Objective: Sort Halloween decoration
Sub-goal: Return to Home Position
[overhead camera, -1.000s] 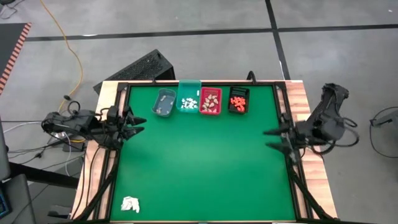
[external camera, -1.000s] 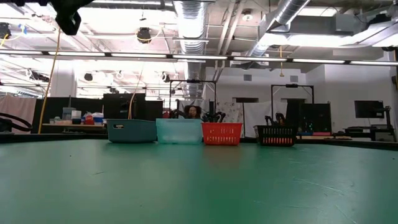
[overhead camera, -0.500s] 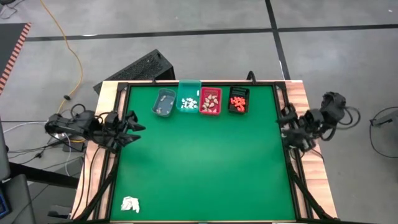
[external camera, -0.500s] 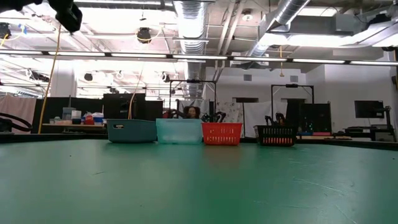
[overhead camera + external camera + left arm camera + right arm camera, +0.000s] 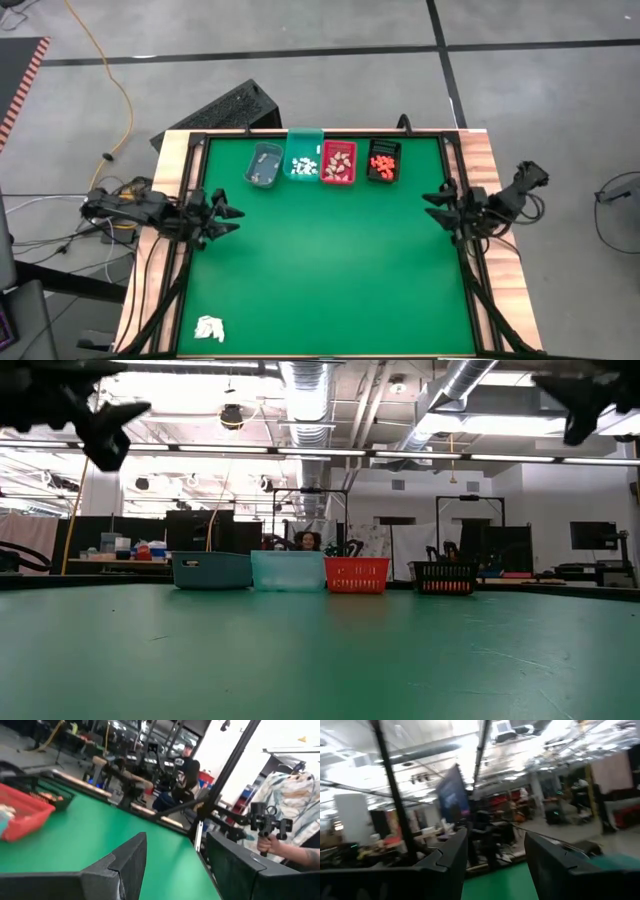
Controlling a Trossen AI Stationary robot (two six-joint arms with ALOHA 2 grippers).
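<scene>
**Both arms at the table's sides, sorting apparently complete.** The left gripper (image 5: 232,219) hangs over the left edge of the green table (image 5: 330,270) and the right gripper (image 5: 430,206) over the right edge, each pointing inward. In both wrist views we see the two fingers spread partway with nothing between them, so we read both claws as part open and empty.

The Halloween decoration lies in the row of bins at the far edge: white pieces (image 5: 303,166) in the teal bin (image 5: 305,138); beige pieces (image 5: 339,164) in the red bin (image 5: 325,175); orange pieces (image 5: 381,162) in the black bin (image 5: 383,146). We cannot tell what the grey bin (image 5: 262,181) holds. We find no loose piece on the bare mat; only a white wad (image 5: 209,327) sits at the near left corner, well apart from both arms.

We judge the step in hand to be the parking of the arms, and the hazards to be these:

- The splayed fingers stand just beside the black frame rails (image 5: 476,290), so a fold made too low or too wide could strike a rail.
- A person (image 5: 295,810) holding a dark device stands beyond the table's near side; how near, we cannot tell, and a swing of either arm toward the near edge might reach that way.
- A stray piece hidden from us, in the grey bin or under the wad, would leave the sort unfinished.
</scene>
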